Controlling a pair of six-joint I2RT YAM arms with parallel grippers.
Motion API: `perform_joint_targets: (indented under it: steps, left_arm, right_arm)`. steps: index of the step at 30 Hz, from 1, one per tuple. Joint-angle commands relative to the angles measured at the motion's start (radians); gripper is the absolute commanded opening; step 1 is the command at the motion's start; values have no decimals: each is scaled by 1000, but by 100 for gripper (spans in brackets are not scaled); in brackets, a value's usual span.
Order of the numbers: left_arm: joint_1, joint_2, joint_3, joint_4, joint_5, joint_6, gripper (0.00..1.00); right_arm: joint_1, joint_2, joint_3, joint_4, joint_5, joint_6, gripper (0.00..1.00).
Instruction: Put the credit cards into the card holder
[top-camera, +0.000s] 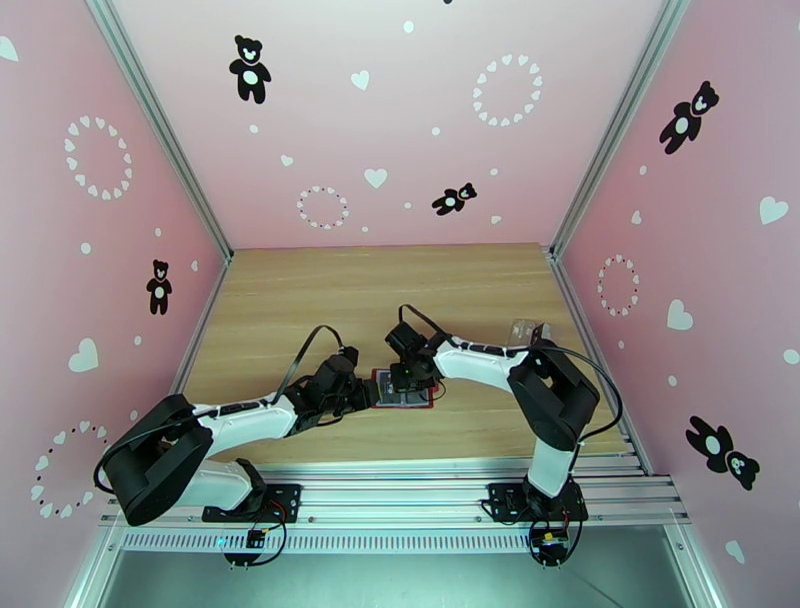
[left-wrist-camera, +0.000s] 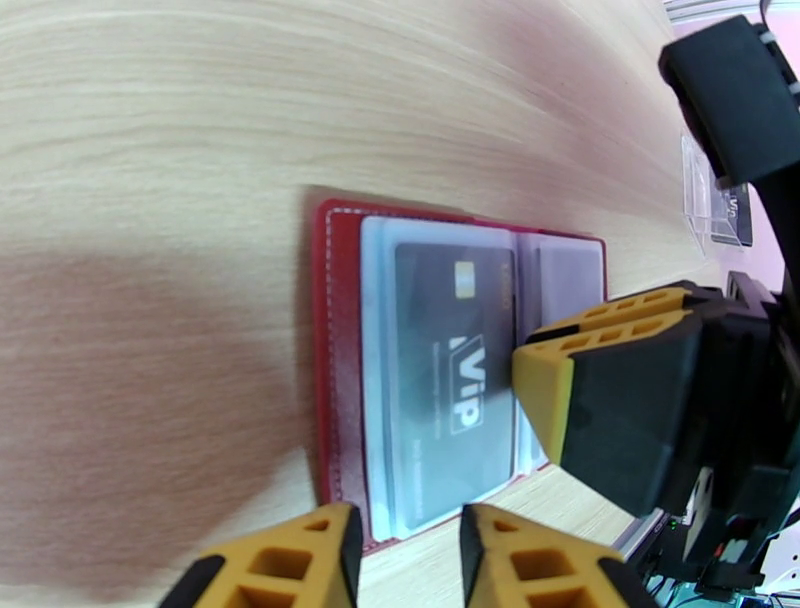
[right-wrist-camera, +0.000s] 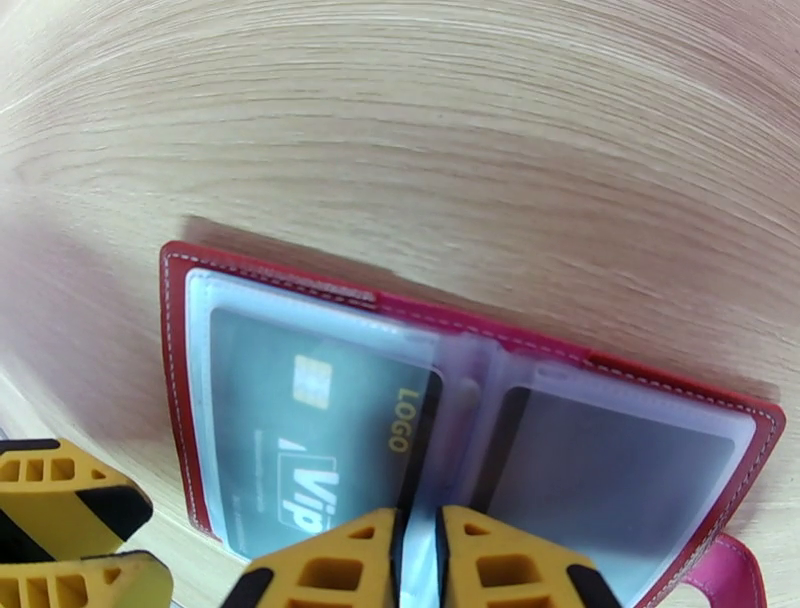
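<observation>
Both claws crowd the holder (right-wrist-camera: 600, 440): right claw (right-wrist-camera: 420, 525) over its fold, barely open, hold unclear to us; left claw (left-wrist-camera: 408, 520) part-open, empty, at its end.

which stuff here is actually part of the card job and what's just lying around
Part of the job: card holder, open flat; vip card in one sleeve; second dark card in the other sleeve.
Part of the job too: clear plastic case, apart from the holder; dark vip card inside.
</observation>
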Motion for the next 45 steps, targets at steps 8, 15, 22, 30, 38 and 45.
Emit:
perform_joint_targets:
  steps: [8,15,22,30,38,45]
  left_arm:
    - [-9,4,18,-3,-7,10,33]
    - [-9,3,27,-9,-5,12,33]
    - [-9,31,49,7,14,13,33]
    - [-10,78,66,17,18,13,33]
    - [-13,113,72,57,42,6,33]
    - [-20,116,75,56,43,8,33]
  right_arm:
    - [-4,56,13,-30,37,-19,18]
    - [-4,77,-4,-16,33,-19,17]
    - [-5,77,-1,-20,33,-22,17]
    - [-7,74,0,-21,27,-24,17]
    - [-7,73,0,-23,26,-28,17]
    - [-7,74,1,-20,24,-27,17]
